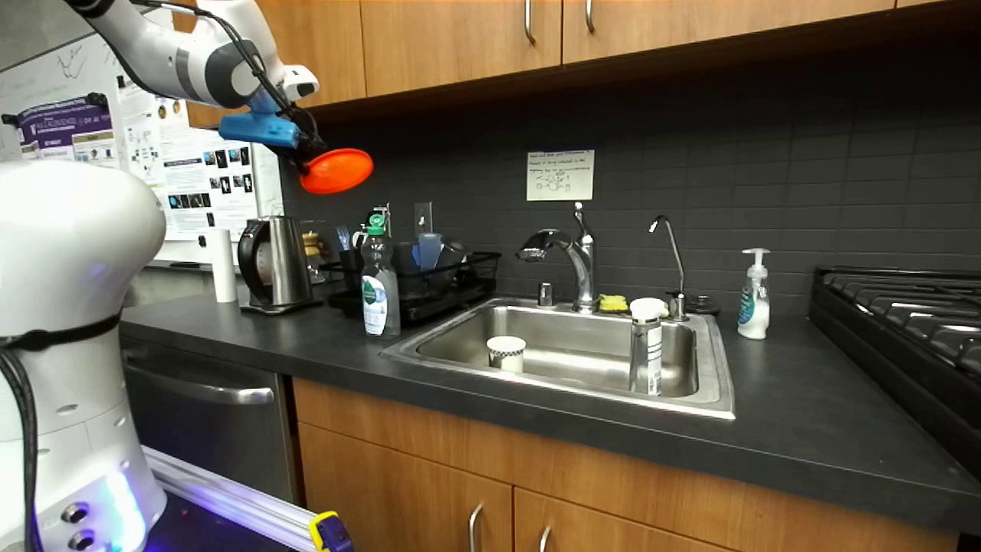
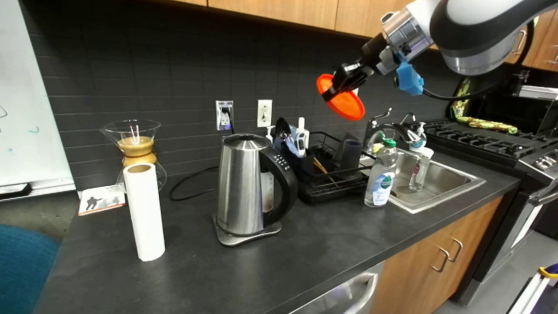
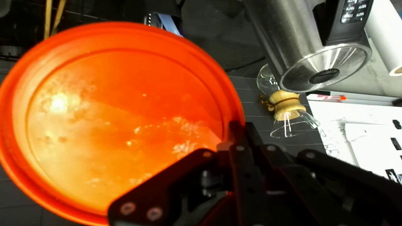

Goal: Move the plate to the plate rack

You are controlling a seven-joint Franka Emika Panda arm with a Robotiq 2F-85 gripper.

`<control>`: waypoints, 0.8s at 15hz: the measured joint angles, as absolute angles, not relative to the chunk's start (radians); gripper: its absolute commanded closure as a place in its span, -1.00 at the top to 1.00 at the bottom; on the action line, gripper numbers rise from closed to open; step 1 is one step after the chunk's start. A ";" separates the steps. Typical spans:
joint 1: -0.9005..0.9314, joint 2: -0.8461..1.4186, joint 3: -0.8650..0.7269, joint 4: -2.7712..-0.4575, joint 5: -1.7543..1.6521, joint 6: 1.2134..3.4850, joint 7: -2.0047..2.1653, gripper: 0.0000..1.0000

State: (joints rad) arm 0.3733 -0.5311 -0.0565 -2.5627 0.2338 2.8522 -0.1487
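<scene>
The red-orange plate is tilted in the air in both exterior views, well above the counter; it also shows there. My gripper is shut on the plate's rim, one finger on each side; the plate fills the left of the wrist view. The gripper also shows in an exterior view. The plate rack, low black wire, stands on the counter against the back wall, below the plate. It also shows in an exterior view, partly hidden by the soap bottle. Plate and rack are apart.
The rack holds a utensil holder and dark cups. A soap bottle stands at its front, beside the steel sink. A kettle, paper roll and glass coffee maker stand nearby. Wooden cabinets hang above.
</scene>
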 measured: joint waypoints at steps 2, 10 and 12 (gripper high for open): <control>0.416 -0.504 -0.084 -2.552 0.264 2.905 -0.178 -0.98; 0.429 -0.428 -0.119 -2.549 0.272 3.041 -0.188 -0.98; 0.427 -0.415 -0.120 -2.549 0.264 3.082 -0.192 -0.98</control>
State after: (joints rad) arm 0.4267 -0.4155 -0.1205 -2.5488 0.2636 3.0822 -0.1915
